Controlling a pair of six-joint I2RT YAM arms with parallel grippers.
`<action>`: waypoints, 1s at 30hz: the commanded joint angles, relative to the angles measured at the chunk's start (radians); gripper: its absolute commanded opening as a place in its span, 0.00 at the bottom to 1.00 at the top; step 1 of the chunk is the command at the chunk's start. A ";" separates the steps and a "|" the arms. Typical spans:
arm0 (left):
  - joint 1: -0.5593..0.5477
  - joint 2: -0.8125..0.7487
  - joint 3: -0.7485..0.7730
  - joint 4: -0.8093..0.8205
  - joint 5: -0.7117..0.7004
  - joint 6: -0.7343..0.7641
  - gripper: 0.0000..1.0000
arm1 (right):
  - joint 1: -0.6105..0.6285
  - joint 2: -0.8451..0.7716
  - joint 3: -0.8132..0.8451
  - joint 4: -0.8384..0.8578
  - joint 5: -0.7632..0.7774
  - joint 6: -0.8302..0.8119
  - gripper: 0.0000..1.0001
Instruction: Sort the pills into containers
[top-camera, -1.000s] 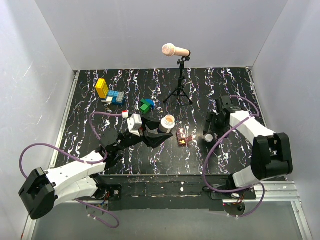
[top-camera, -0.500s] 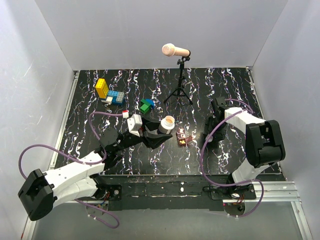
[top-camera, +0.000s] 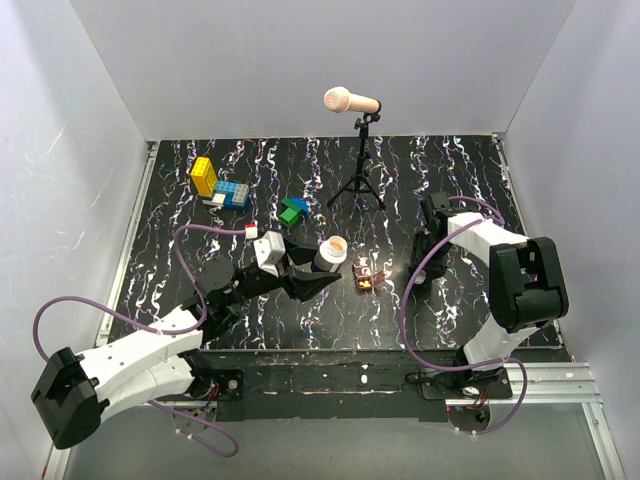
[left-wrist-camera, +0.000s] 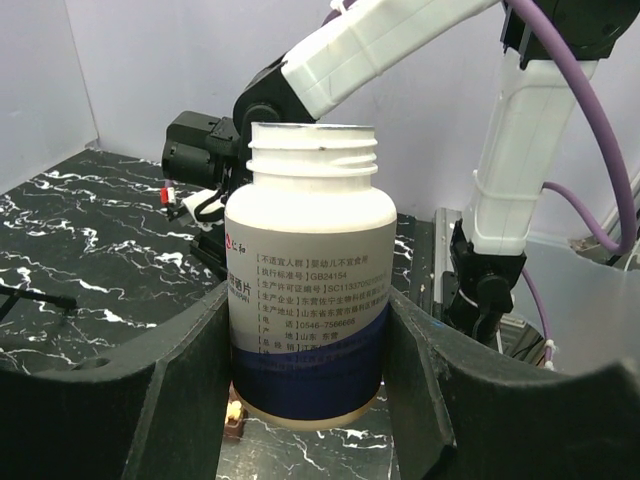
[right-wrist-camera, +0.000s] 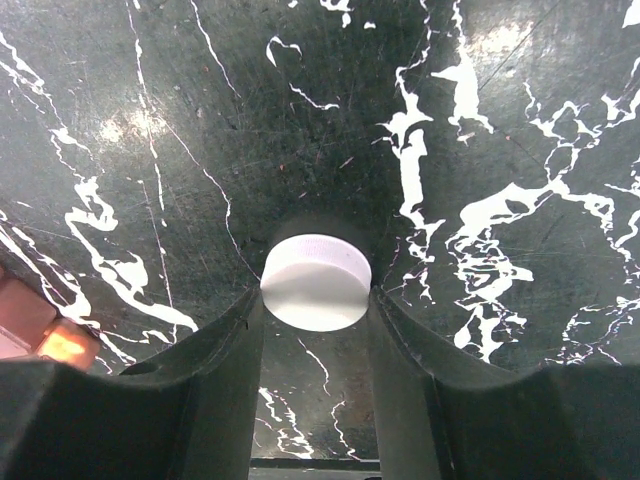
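Observation:
My left gripper (top-camera: 322, 266) is shut on an open white pill bottle (top-camera: 331, 252) with a blue band, held upright just left of the reddish-brown pill box (top-camera: 366, 275). In the left wrist view the bottle (left-wrist-camera: 312, 270) fills the gap between my fingers (left-wrist-camera: 190, 370), and a corner of the box (left-wrist-camera: 235, 416) shows under it. My right gripper (top-camera: 420, 270) points down at the table right of the box, and there the cap is partly hidden. In the right wrist view both fingertips (right-wrist-camera: 240, 330) touch the white bottle cap (right-wrist-camera: 316, 282). The box's edge (right-wrist-camera: 35, 330) shows at lower left.
A microphone (top-camera: 350, 100) on a black tripod (top-camera: 358, 188) stands at the back middle. Yellow (top-camera: 204, 176), blue (top-camera: 231, 194) and green (top-camera: 291, 213) toy blocks lie at the back left. A small red-and-white plug sits on the end of the left arm's cable.
My right gripper has closed on the white cap, which now sits between its fingers. My left gripper has shifted slightly nearer with the bottle.

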 joint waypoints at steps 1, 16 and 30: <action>0.005 -0.026 0.045 -0.061 -0.007 0.028 0.00 | 0.007 -0.032 0.026 -0.021 0.005 -0.002 0.31; 0.006 -0.062 0.100 -0.334 0.009 0.068 0.00 | 0.028 -0.308 0.183 -0.179 -0.177 -0.115 0.27; 0.006 -0.115 0.120 -0.519 0.098 0.070 0.00 | 0.203 -0.429 0.333 -0.155 -0.573 -0.178 0.26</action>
